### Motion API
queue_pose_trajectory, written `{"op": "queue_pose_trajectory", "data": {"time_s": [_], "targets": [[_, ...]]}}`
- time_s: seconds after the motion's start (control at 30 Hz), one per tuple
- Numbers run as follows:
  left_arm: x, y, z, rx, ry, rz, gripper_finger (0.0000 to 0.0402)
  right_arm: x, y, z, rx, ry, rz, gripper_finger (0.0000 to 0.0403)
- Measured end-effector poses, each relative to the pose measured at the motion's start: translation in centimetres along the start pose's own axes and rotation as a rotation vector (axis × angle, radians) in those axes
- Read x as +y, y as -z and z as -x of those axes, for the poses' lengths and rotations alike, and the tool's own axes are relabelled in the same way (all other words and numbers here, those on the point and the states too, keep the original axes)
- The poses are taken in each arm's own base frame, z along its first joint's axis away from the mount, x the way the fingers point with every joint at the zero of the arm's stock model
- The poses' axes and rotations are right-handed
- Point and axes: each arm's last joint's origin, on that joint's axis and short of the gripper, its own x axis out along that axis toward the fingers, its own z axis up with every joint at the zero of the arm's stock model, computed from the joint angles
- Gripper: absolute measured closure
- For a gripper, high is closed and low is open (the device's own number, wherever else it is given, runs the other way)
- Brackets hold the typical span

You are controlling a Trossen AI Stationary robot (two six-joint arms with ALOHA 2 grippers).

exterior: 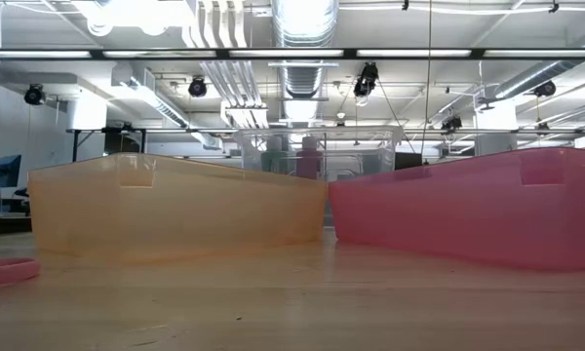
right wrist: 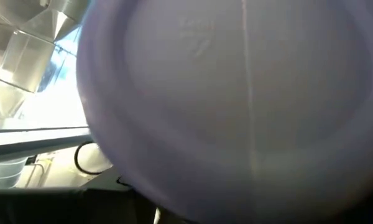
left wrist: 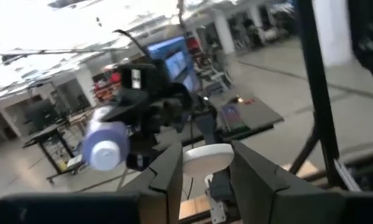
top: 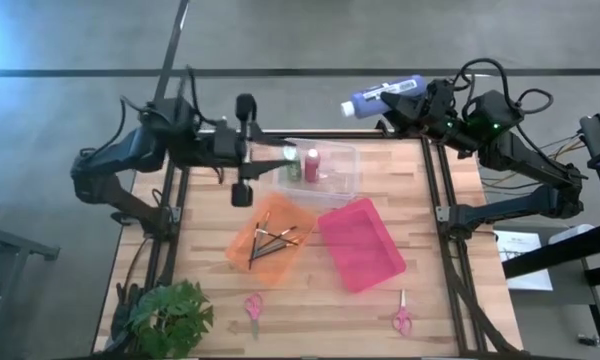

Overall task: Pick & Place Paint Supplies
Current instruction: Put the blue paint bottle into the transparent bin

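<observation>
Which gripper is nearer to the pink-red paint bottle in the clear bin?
Left. The left gripper is just beside the clear bin holding the pink-red bottle; the right gripper is past the table's far edge.

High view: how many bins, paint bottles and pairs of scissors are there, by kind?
Bins: 3 (clear bin, orange bin, pink bin)
Paint bottles: 3 (blue bottle, pink-red bottle, green bottle)
Pairs of scissors: 2 ()
Total: 8
</observation>
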Motion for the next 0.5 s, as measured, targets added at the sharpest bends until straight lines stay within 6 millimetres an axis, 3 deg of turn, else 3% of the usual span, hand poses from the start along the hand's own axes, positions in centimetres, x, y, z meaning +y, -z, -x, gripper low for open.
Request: {"op": "queue_pose_trajectory", "data": {"time_s": [0.07,0.2,0.3,0.5], "targets": [[0.2,-0.2,0.4,0.001,-0.038,0.059,0.0263,0.0,0.0,0.0,-0.001,0.0,0.004,0.0216],[0.2,0.3,0.2,0.049,-0.078,0.127,0.0145,0.0,0.0,0.0,0.0,-0.001,0.004,0.0216],[0.1,0.6,0.0,0.068,-0.062,0.128,0.0084,0.0,0.0,0.0,0.0,-0.001,0.005,0.0216],[0.2,0.8,-0.5,0.073,-0.13,0.121,0.0055,0.0,0.0,0.0,-0.001,-0.002,0.002,0.0216]]}}
